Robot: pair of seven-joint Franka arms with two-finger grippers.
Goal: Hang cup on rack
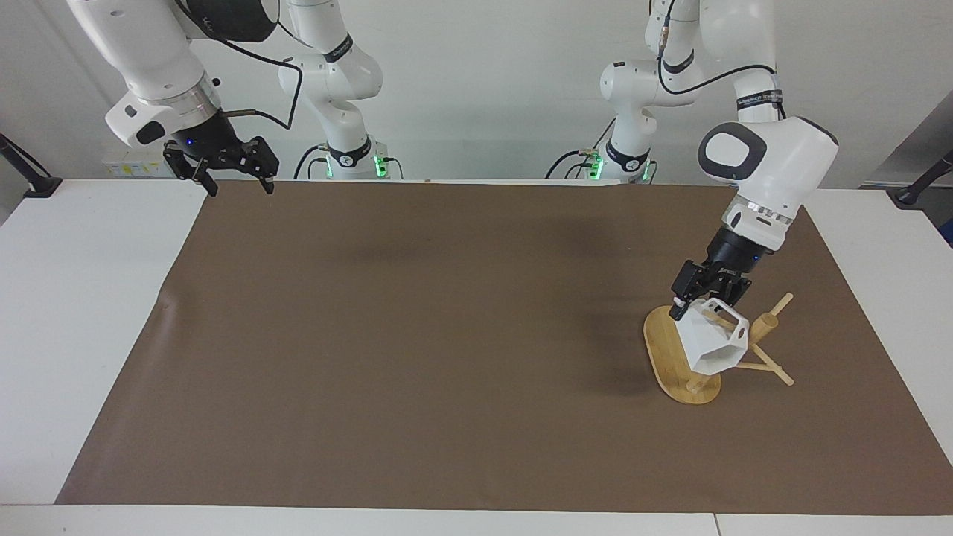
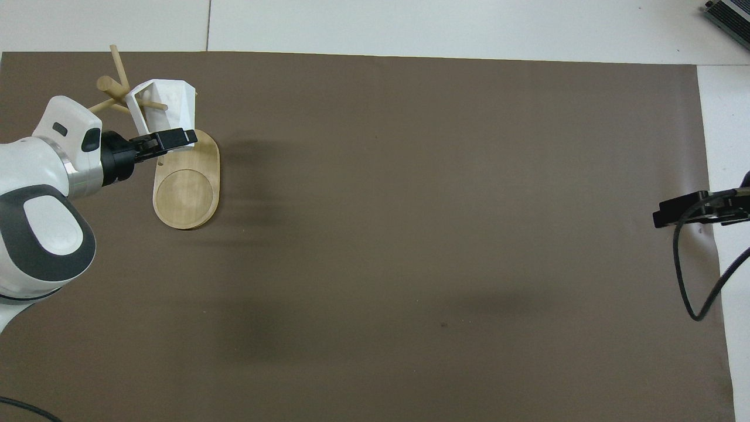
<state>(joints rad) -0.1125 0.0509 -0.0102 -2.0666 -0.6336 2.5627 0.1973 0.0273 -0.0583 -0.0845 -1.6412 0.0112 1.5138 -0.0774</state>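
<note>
1. The cup [image 1: 707, 344] is hanging tilted on the rack [image 1: 674, 357], toward the left arm's end of the surface [image 1: 417, 335], its mouth angled down and away from the robots.
2. The left gripper [image 1: 689, 305] is opening its fingers at the cup's rim, letting go.
3. The right gripper [image 1: 232, 173] is waiting over the mat's [image 1: 417, 387] edge, fingers spread.
4. No legible writing.

Both arms are glossy white, built of rounded segments with black bands at the joints. The left arm [image 1: 767, 160] has a grey oval cap. Black cables loop along the right arm [image 1: 160, 67]. Green lights glow at the bases.
</note>
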